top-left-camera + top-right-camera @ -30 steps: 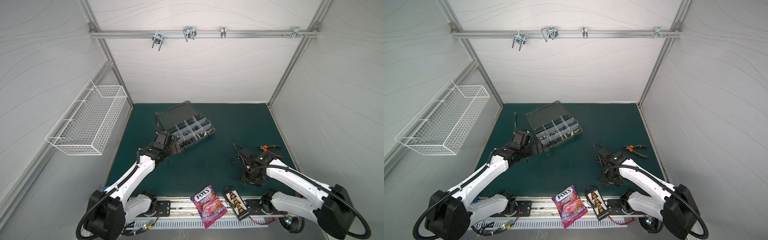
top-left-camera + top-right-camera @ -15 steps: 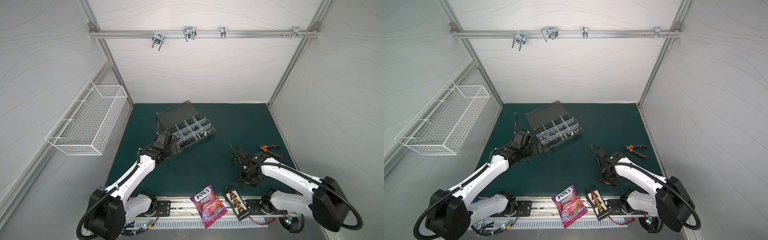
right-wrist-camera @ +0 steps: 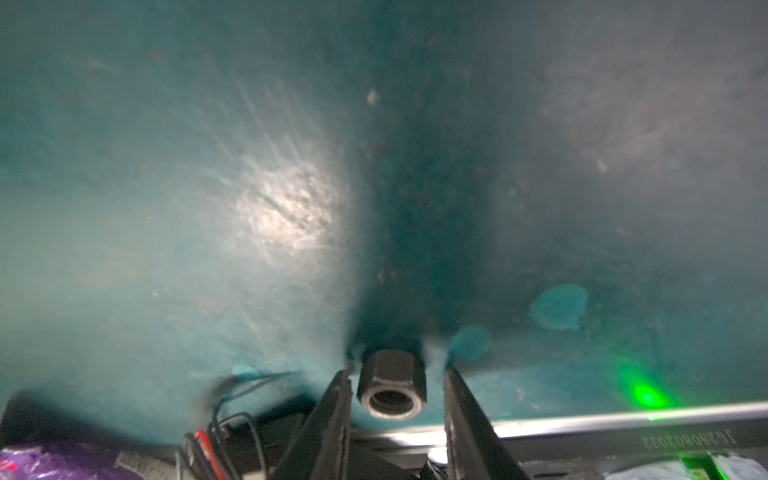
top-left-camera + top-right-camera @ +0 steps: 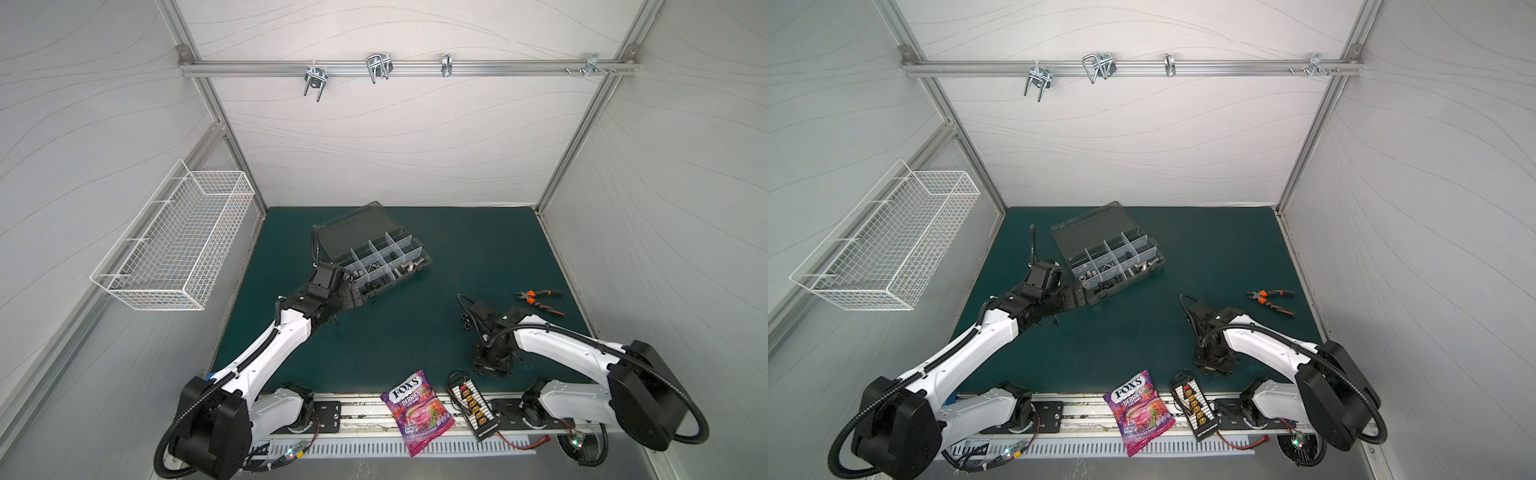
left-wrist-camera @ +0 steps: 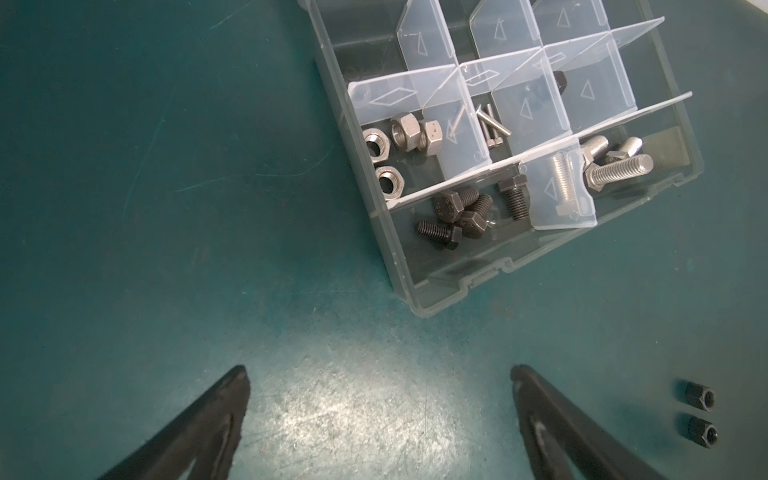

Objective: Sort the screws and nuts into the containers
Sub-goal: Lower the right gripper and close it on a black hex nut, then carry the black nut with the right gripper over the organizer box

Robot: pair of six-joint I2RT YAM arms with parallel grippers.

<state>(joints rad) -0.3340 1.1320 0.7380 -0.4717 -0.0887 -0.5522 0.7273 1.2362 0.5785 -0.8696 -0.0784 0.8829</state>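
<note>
A black nut (image 3: 392, 386) lies on the green mat near its front edge. My right gripper (image 3: 399, 370) straddles it, open, with a small gap on each side; in both top views that gripper (image 4: 490, 368) (image 4: 1214, 365) points down at the mat. My left gripper (image 5: 378, 370) stands open and empty beside the front corner of the organizer box (image 5: 457, 286). Its containers hold silver nuts (image 5: 399, 133), thin screws (image 5: 492, 126), black bolts (image 5: 453, 208) and silver bolts (image 5: 615, 170). Two more black nuts (image 5: 700, 397) lie loose on the mat.
Orange-handled pliers (image 4: 540, 299) lie at the right of the mat. A purple candy bag (image 4: 417, 409) and a connector board (image 4: 471, 405) sit at the front edge, close to my right gripper. A white wire basket (image 4: 178, 245) hangs on the left wall.
My right arm has swung a little to the left, its gripper staying low near the mat's front edge. The left arm has not moved.
</note>
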